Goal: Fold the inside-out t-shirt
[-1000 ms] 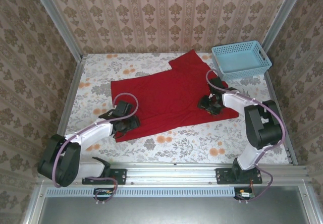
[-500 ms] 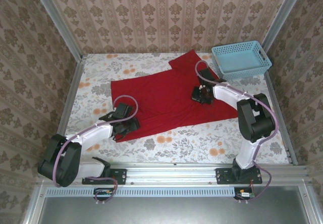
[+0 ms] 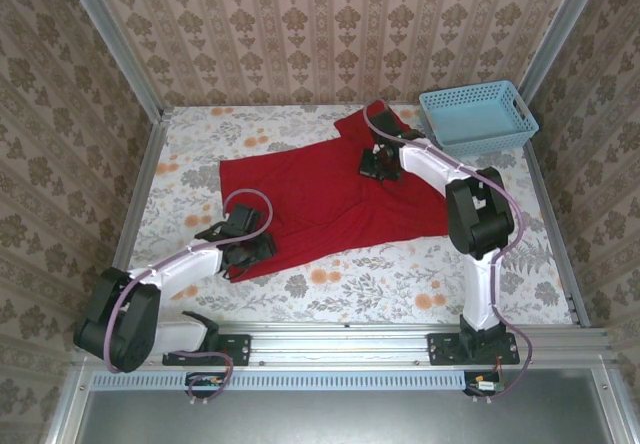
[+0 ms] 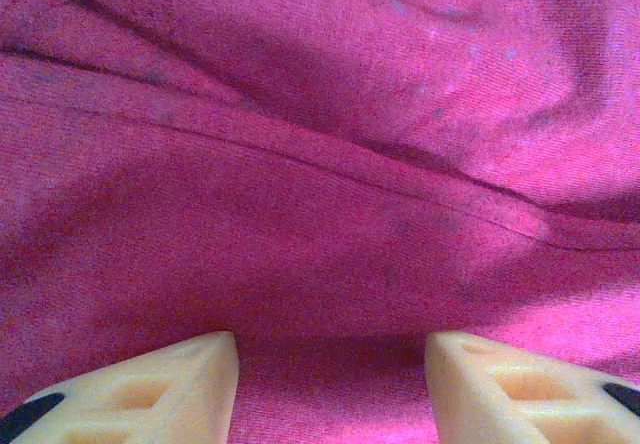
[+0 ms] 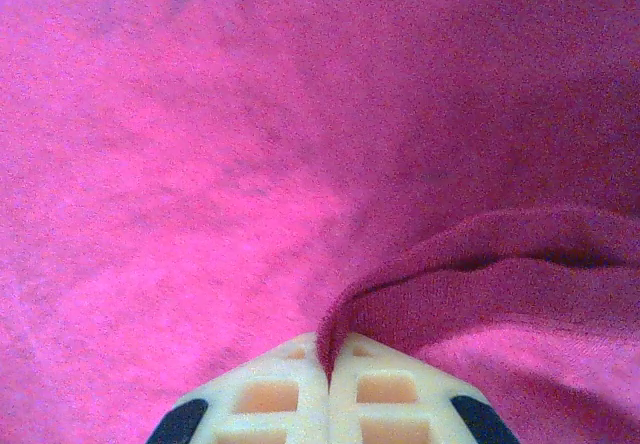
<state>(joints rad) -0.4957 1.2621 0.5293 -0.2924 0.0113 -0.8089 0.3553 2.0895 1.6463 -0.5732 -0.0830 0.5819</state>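
T-shirt [image 3: 330, 189] lies spread on the flowered table [image 3: 400, 274] in the top view, with the basket [image 3: 478, 114] just past its far right corner. The right gripper [image 3: 380, 162] is on the far right part and the left gripper [image 3: 245, 249] at the near left hem. Left wrist view: fingers [image 4: 150, 384] apart, cloth between them, nothing pinched. Right wrist view: fingers [image 5: 290, 399] clenched on a thin ridge of cloth. Risk: that small pinch slips when pulled, or the unheld near hem drags and the fold bunches.

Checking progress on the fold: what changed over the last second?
The right gripper closed on a thin ridge in the right part of the t-shirt and moved toward the far side. The left gripper stayed open at the near-left corner; the basket did not move.
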